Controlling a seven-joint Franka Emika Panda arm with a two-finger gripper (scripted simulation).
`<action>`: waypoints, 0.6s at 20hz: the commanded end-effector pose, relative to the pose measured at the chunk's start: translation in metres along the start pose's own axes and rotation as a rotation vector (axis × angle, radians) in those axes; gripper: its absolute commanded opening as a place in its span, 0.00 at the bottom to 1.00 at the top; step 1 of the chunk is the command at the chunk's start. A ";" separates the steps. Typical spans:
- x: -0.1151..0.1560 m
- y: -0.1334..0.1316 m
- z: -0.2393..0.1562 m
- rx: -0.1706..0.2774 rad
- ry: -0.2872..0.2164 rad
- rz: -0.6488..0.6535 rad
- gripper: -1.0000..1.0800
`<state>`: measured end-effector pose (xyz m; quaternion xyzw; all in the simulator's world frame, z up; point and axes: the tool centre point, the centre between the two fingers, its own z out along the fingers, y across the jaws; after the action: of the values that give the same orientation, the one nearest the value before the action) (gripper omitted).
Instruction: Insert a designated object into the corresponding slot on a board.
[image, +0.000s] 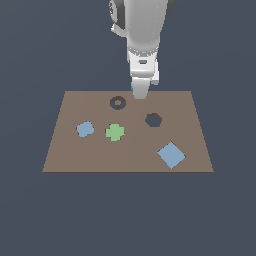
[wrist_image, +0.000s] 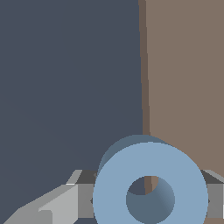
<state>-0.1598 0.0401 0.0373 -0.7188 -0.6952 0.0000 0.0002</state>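
Gripping the light blue ring (wrist_image: 151, 192) from both sides, the fingers (wrist_image: 57, 205) pinch it above the far edge of the board (image: 127, 150), near the ring-shaped slot (image: 118, 103); its round centre hole is visible.

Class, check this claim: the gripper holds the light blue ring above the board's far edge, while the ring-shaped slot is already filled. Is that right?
Not quite. The exterior view shows the ring-shaped slot empty, dark around its brown peg. The rest stands: the gripper holds the light blue ring at the board's far edge.
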 end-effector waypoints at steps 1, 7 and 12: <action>-0.009 0.003 0.000 -0.001 0.000 -0.081 0.00; -0.031 0.013 -0.001 -0.001 -0.001 -0.269 0.00; -0.047 0.025 -0.002 -0.001 -0.001 -0.428 0.00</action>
<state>-0.1405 -0.0026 0.0389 -0.5755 -0.8178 0.0001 -0.0002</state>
